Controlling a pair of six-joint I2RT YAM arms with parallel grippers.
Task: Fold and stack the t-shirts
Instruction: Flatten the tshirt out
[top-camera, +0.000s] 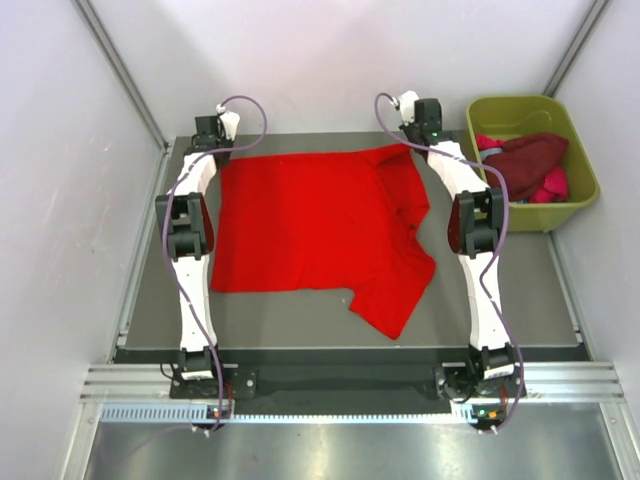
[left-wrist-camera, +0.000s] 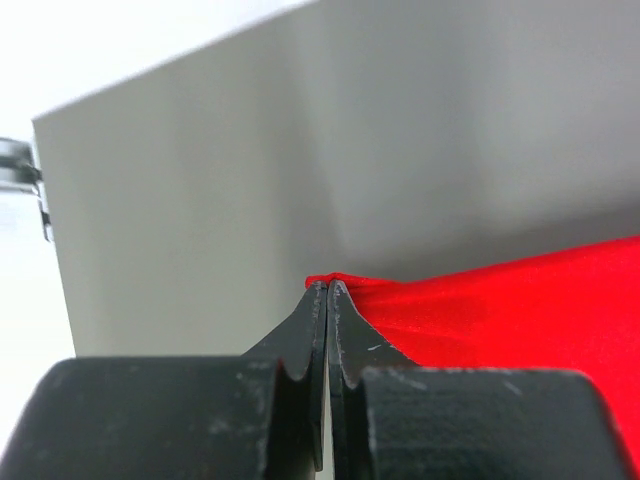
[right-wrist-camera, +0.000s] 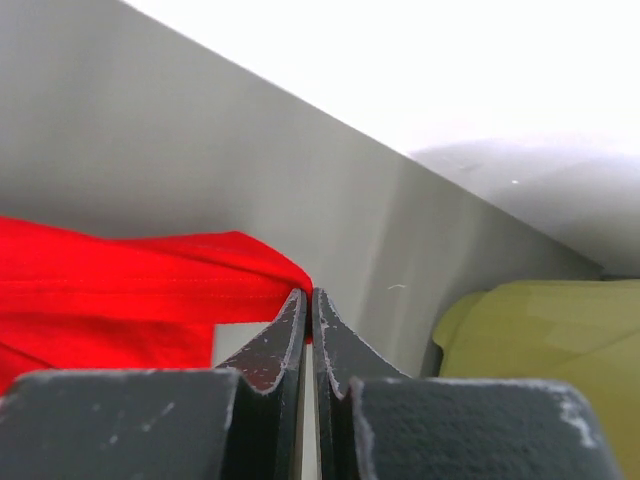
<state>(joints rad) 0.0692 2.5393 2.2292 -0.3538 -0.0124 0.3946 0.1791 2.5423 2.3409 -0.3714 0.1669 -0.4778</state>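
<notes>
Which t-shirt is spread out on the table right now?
The bright red t-shirt; it lies mostly flat, while the maroon t-shirt and the pink t-shirt sit bunched in the green tub.

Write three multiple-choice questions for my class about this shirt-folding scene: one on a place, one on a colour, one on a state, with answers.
1. Where is the green tub? A) at the far right B) between the arms C) on the spread shirt
2. What colour is the t-shirt spread on the table? A) blue B) bright red C) white
3. How is the left gripper? A) wide open B) gripping the tub C) shut on the shirt's edge
Answers: 1 A, the top view shows it there; 2 B, red in every view; 3 C, its wrist view shows it pinching red cloth.
</notes>
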